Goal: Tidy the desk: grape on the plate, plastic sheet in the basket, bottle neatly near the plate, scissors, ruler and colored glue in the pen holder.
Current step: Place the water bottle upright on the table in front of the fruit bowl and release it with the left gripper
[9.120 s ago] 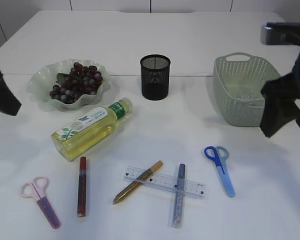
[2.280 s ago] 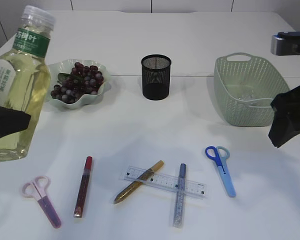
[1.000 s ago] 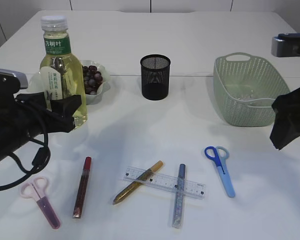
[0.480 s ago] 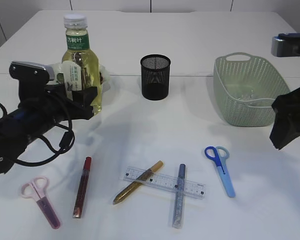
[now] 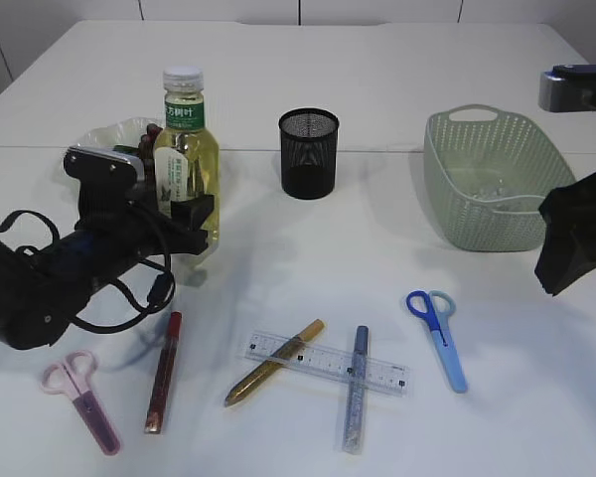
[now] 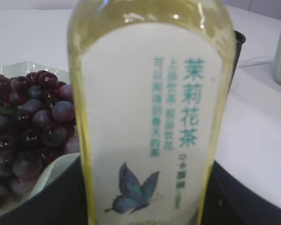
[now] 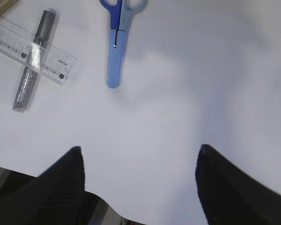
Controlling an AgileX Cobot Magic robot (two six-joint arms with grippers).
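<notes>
Bottle (image 5: 186, 149) upright in your left end effector (image 5: 187, 214), beside plate (image 5: 109, 139) of grapes (image 6: 23, 117), right end effector (image 7: 138, 180) spread wide, holding nothing.

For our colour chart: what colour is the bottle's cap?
White; the bottle cap shows best in the exterior view.

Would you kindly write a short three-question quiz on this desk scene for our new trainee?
1. True or false: the left gripper holds the bottle upright beside the plate.
2. What crosses the ruler? A) gold and silver glue pens B) blue scissors C) red glue pen
3. Fill in: the right gripper is ____ and holds nothing.

Key: 1 true; 2 A; 3 open.
</notes>
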